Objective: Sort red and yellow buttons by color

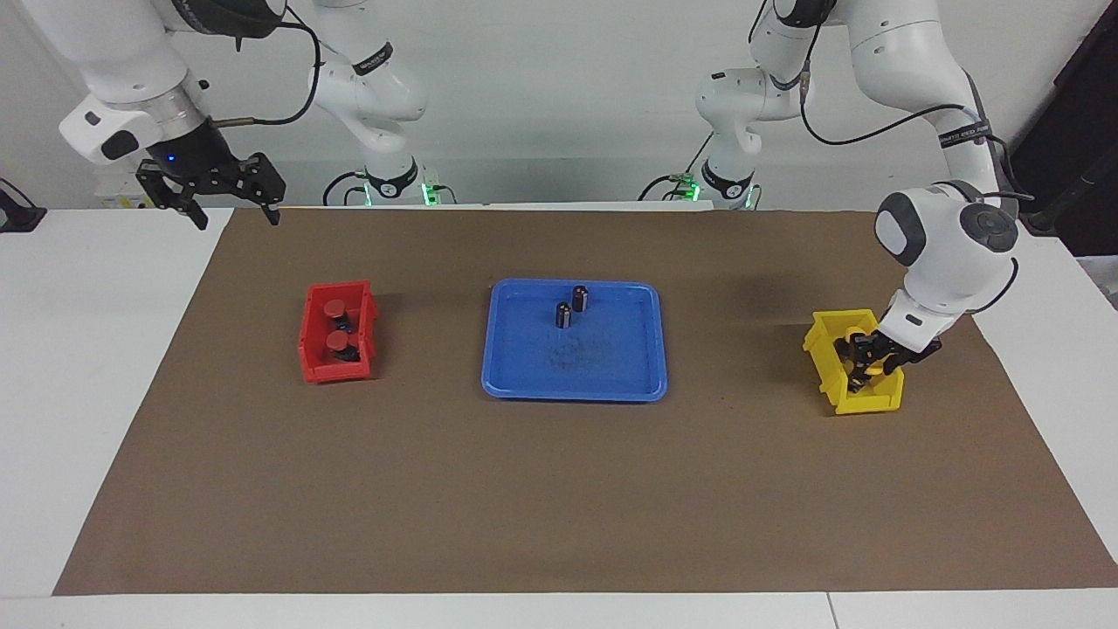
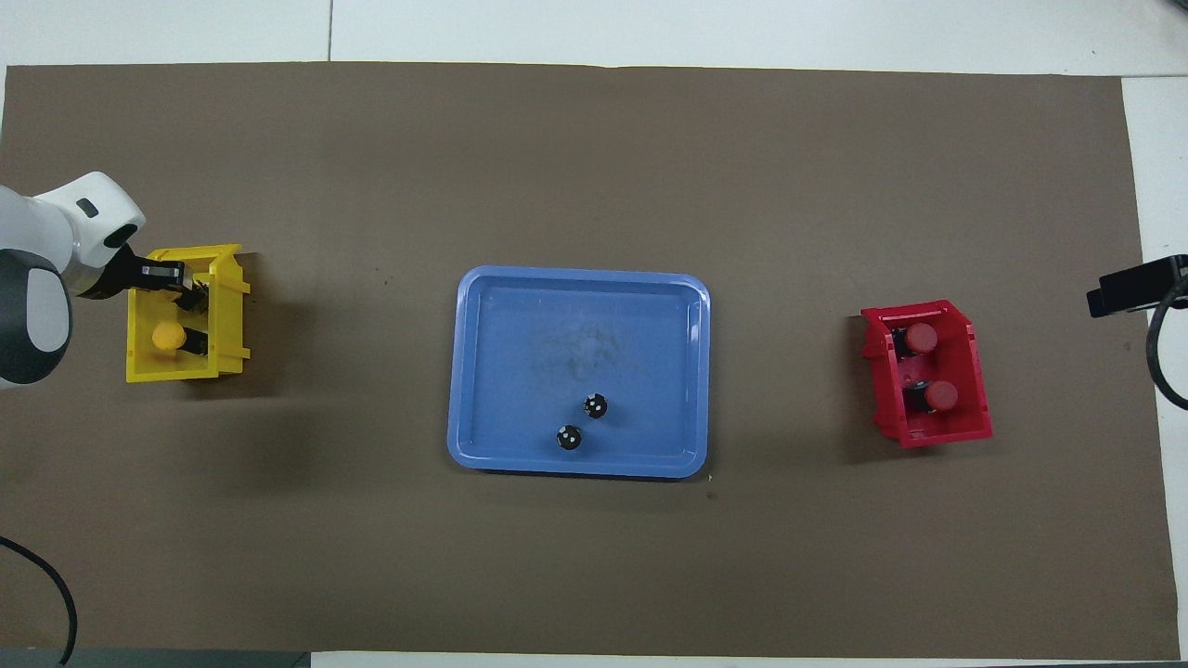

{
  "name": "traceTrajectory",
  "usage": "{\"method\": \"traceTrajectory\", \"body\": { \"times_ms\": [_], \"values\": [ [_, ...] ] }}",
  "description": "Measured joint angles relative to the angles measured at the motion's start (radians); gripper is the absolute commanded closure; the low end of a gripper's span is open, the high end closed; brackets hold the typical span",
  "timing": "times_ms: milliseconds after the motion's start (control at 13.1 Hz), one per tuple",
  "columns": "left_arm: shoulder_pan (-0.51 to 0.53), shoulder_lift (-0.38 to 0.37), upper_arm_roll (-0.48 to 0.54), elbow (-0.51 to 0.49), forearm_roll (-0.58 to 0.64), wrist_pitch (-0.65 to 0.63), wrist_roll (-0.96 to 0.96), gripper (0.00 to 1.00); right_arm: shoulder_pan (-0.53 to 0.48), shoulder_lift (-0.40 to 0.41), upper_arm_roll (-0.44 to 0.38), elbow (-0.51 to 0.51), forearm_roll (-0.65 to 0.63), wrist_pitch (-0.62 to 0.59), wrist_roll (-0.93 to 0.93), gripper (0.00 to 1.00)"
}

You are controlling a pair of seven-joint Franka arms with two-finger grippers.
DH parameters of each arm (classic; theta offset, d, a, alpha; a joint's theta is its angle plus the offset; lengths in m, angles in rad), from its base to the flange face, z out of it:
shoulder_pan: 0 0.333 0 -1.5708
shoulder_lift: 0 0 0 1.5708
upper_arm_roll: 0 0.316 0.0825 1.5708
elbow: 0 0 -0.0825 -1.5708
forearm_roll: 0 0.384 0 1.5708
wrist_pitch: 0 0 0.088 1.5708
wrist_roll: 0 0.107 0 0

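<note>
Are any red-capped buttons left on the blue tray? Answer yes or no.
No, the blue tray holds only two dark capless cylinders; both red buttons sit in the red bin.

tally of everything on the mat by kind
red buttons: 2
yellow buttons: 1 seen, left gripper may hide another
dark cylinders: 2
bins: 2
tray: 1
total: 8 seen
</note>
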Motion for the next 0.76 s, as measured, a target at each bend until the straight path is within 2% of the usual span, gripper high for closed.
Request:
{"method": "traceTrajectory", "body": {
  "times_ms": [76, 153, 229, 535, 765],
  "values": [
    [0.0, 0.0, -0.001, 0.01, 0.0, -0.016, 0.0, 0.39, 0.0, 0.0, 0.0, 0.0, 0.0, 0.0, 0.0, 0.0],
    [0.0, -0.001, -0.001, 0.026, 0.0, -0.038, 0.0, 0.29, 0.0, 0.0, 0.0, 0.0, 0.0, 0.0, 0.0, 0.0],
    [0.0, -0.002, -0.001, 0.049, 0.0, -0.074, 0.0, 0.0, 0.0, 0.0, 0.0, 0.0, 0.0, 0.0, 0.0, 0.0],
    [-0.001, -0.027, -0.006, 0.2, 0.0, -0.295, 0.004, 0.0, 0.0, 0.0, 0.0, 0.0, 0.0, 0.0, 0.0, 0.0],
    [-0.007, -0.092, -0.028, 0.332, -0.012, -0.475, 0.001, 0.0, 0.0, 0.0, 0.0, 0.0, 0.0, 0.0, 0.0, 0.0]
  ]
}}
